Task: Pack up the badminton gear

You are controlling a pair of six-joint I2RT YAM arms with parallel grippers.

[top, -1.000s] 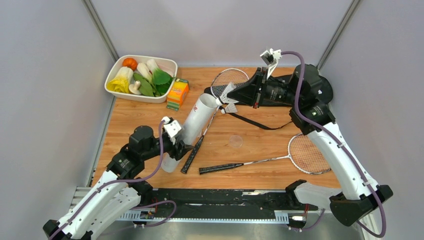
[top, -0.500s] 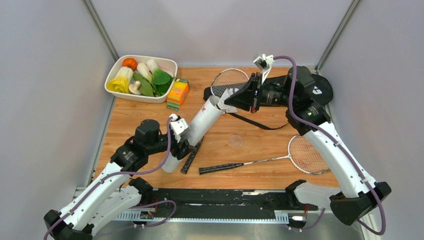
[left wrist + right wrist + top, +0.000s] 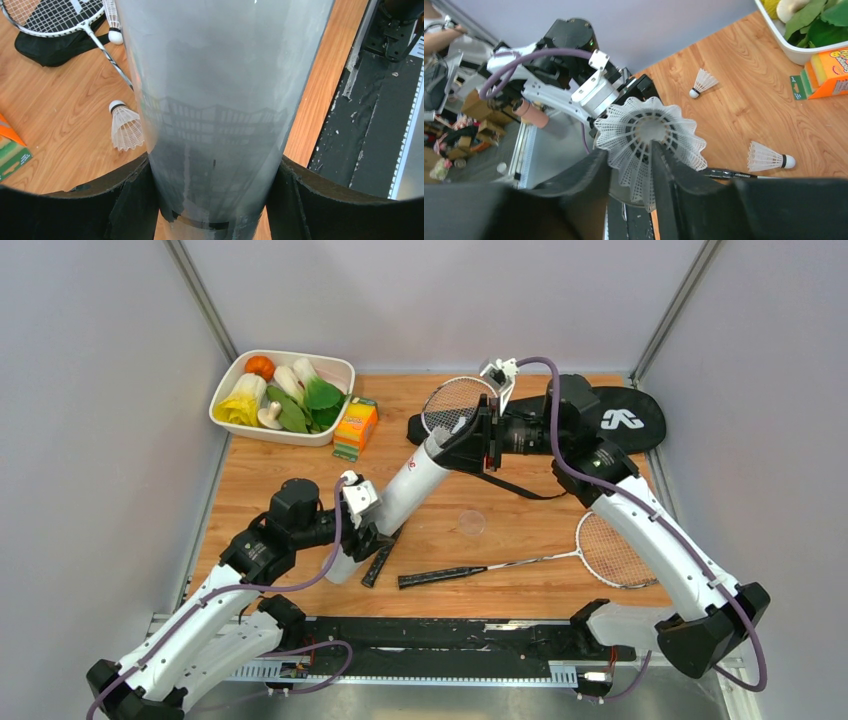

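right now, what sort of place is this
Probably a robot test cell in a lab or workshop: grey panel walls close in a wooden table, a black mounting rail lines its near edge, and the right wrist view shows boxes and clutter beyond.

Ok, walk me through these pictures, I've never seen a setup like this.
Two robot arms are bolted to a table's near edge. One picture looks down from above; the other two come from cameras on each wrist. The left gripper holds a long white tube tilted. The right gripper has a shuttlecock at the tube's mouth; whether its fingers pinch it is unclear. On the table lie two rackets, a black bag, two more shuttlecocks, an orange box and a dish of toy vegetables.
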